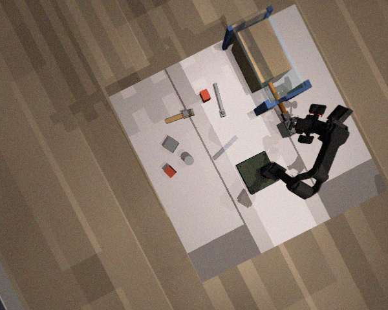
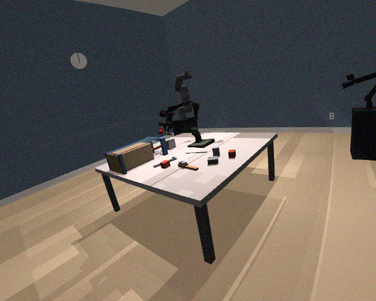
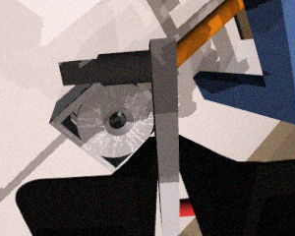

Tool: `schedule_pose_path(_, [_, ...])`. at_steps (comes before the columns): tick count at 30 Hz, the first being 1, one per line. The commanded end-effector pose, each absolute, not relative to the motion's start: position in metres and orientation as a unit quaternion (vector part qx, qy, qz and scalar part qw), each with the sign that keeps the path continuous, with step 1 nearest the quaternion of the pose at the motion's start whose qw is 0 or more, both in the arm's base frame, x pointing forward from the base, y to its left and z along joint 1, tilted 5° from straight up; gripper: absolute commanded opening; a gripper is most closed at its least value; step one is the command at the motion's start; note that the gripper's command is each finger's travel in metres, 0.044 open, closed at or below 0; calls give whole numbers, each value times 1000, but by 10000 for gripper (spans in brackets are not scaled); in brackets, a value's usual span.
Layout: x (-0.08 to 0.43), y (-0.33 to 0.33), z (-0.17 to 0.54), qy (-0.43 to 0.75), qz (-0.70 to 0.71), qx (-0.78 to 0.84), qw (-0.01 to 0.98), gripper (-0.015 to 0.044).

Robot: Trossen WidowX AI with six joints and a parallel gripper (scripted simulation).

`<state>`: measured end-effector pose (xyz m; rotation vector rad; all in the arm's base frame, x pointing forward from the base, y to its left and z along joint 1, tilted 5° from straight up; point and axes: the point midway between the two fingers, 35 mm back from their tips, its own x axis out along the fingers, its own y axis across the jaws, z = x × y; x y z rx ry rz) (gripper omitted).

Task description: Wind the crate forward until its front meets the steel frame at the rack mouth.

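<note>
My gripper (image 3: 164, 142) is shut on the winch handle, a grey bar (image 3: 166, 93) with a dark stepped shank (image 3: 108, 69) pointing left in the wrist view. A red part (image 3: 186, 207) (image 2: 160, 131) shows by the fingers. The handle is above the winch (image 1: 282, 129) (image 2: 171, 143) (image 3: 117, 140); the winch's round hole (image 3: 117, 119) is uncovered, beside the shank. An orange strap (image 1: 282, 107) (image 3: 211, 29) runs to the crate (image 1: 271, 46) (image 2: 133, 157), which sits flat in the cubby. A gap separates the crate's front from the blue front frame (image 1: 297, 91) (image 2: 165, 145) (image 3: 287, 64).
A wrench (image 1: 218, 100), a hammer (image 1: 179, 116), a grey block (image 1: 170, 144), a grey cylinder (image 1: 188, 158) and two red blocks (image 1: 205, 95) (image 1: 169, 171) lie on the bench. A flat bar (image 1: 225, 147) lies near the green base plate (image 1: 249, 166). The blue frame stands close beside the winch.
</note>
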<state>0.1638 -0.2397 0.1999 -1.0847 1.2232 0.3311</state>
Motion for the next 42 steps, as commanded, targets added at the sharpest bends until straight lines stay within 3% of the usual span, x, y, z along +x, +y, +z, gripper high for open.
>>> schedule_pose_path(1, [164,-239,204,522,117,-509,674,0])
schedule_pose_path(42, [164,-239,204,330,-118,-654,671,0])
